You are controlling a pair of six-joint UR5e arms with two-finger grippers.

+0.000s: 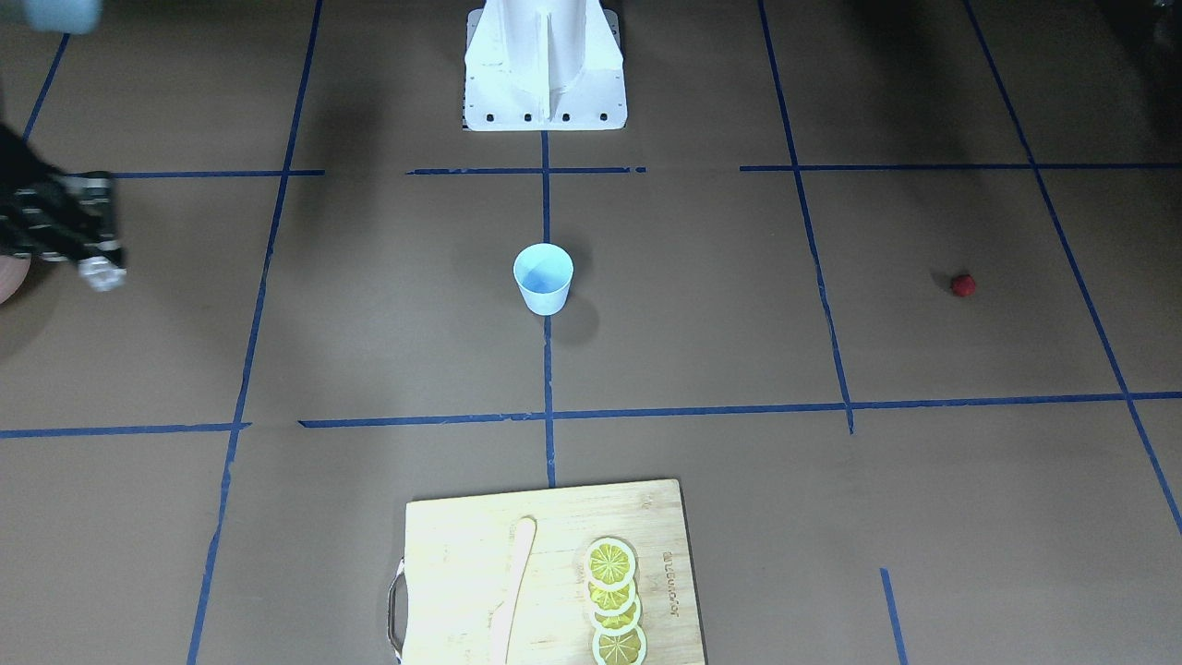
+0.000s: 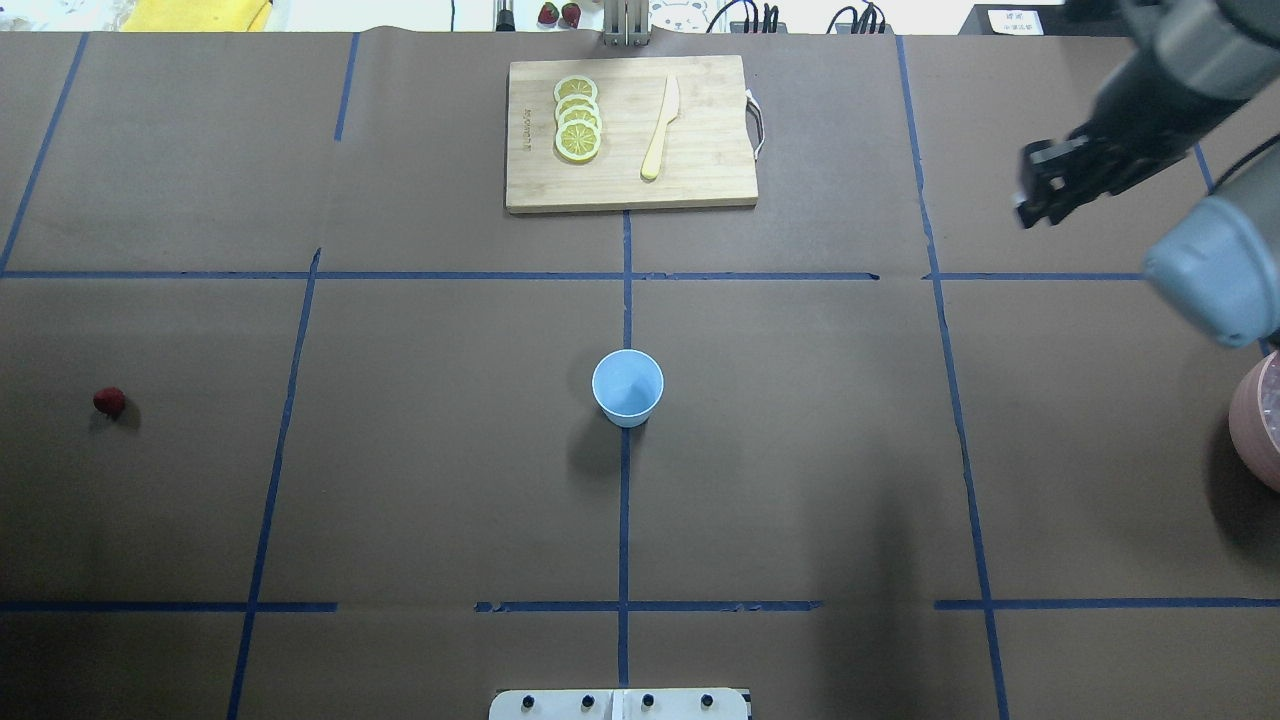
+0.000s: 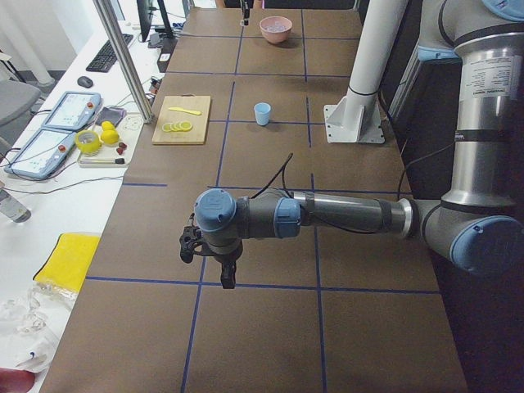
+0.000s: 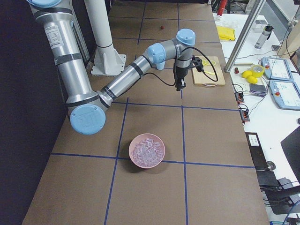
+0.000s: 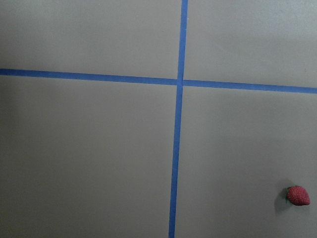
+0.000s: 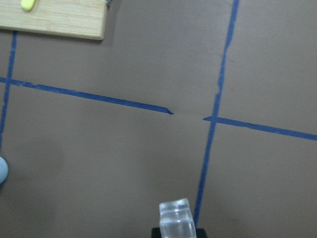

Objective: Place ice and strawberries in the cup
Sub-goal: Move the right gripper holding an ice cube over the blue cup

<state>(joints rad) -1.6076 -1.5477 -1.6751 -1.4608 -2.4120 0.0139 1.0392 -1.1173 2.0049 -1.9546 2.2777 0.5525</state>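
Where blue tape (image 2: 623, 520) grids the brown paper (image 2: 450, 450), right jaws clamp ice (image 6: 177, 220); left jaws, cannot tell.

The cup (image 1: 543, 277) stands centred on the table (image 1: 369, 323), strawberry (image 1: 963, 284) well to its right, right gripper (image 1: 97, 260) clasping ice (image 1: 104, 275) far left.

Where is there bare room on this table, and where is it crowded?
Bare paper lies between the cup and the strawberry, the cup and the pink bowl, and the cup and the cutting board. Only the board is crowded, with lemon slices and a knife. The right gripper holds an ice cube in the air.
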